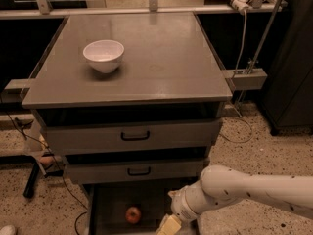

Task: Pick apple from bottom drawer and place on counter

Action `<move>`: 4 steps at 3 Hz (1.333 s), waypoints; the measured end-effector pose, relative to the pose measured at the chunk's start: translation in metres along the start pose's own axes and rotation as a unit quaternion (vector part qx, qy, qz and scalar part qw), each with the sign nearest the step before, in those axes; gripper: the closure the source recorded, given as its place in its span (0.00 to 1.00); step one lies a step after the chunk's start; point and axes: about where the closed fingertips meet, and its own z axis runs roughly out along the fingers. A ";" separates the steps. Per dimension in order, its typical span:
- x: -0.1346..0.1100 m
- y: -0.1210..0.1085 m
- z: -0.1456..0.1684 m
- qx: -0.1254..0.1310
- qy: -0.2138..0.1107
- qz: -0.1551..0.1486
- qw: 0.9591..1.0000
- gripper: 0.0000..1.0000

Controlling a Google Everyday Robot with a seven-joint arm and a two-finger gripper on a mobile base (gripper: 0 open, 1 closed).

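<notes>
The apple [133,214], small and red-orange, lies in the open bottom drawer [110,207], whose inside is dark, at the bottom of the view. My gripper [167,226] hangs at the end of the white arm at the lower edge, just right of the apple and a short way from it, over the drawer. It holds nothing that I can see. The counter [161,58] is the grey top of the cabinet, above the two upper drawers.
A white bowl [103,56] stands on the counter's left part. The two upper drawers [134,136] with black handles overhang the bottom drawer. Cables and a stand leg lie on the speckled floor at the left. A dark cabinet stands at the right.
</notes>
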 end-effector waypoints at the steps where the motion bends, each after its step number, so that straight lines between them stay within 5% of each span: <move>1: 0.007 -0.003 0.032 -0.005 -0.025 0.012 1.000 0.00; 4: 0.026 -0.067 0.148 0.031 -0.106 0.052 0.993 0.00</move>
